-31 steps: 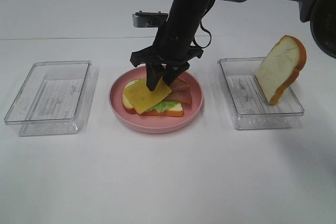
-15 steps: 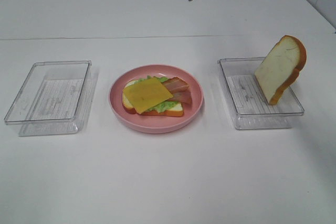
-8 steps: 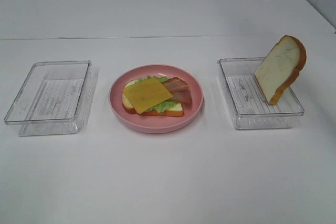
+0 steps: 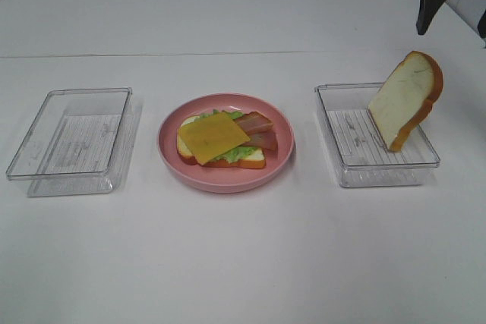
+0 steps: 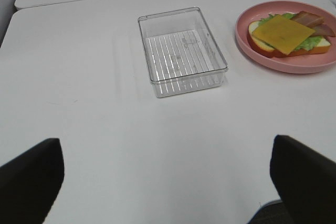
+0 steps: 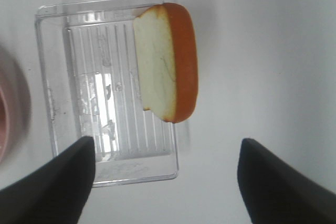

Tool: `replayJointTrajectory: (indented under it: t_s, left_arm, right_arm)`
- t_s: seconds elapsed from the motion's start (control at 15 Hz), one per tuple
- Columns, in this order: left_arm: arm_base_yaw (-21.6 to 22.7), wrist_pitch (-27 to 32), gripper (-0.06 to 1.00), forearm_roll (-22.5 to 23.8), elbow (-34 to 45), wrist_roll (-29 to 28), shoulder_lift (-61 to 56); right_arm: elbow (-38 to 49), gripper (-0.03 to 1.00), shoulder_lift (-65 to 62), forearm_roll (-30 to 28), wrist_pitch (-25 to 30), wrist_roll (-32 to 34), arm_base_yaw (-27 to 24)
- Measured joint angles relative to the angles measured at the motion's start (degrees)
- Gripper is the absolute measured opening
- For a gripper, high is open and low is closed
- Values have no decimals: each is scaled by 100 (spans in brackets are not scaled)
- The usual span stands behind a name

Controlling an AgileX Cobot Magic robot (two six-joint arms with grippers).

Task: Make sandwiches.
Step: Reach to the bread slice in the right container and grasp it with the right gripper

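On the white desk (image 4: 243, 263), the open-faced sandwich (image 4: 222, 140) lies on the pink plate (image 4: 225, 177), its yellow cheese slice (image 4: 213, 136) uppermost over lettuce and bacon. A bread slice (image 4: 405, 100) leans tilted in the right clear tray (image 4: 376, 168). The right claw (image 6: 165, 179) hangs above it, fingers spread apart; the left claw (image 5: 168, 182) is likewise apart, near the left clear tray (image 5: 181, 51).

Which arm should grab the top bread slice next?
Probably right. The right claw hangs open directly above the white bread slice with orange-brown crust leaning in the clear plastic tray. The left claw sits far off, facing the other, empty tray.
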Motion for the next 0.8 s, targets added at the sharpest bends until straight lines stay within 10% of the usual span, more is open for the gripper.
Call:
replayJointTrajectory:
  t_s: [0.8]
  left_arm:
    - [0,0,99,0,0,0,0]
  right_arm:
    - [-877,74,1610,206,0,-985,-235]
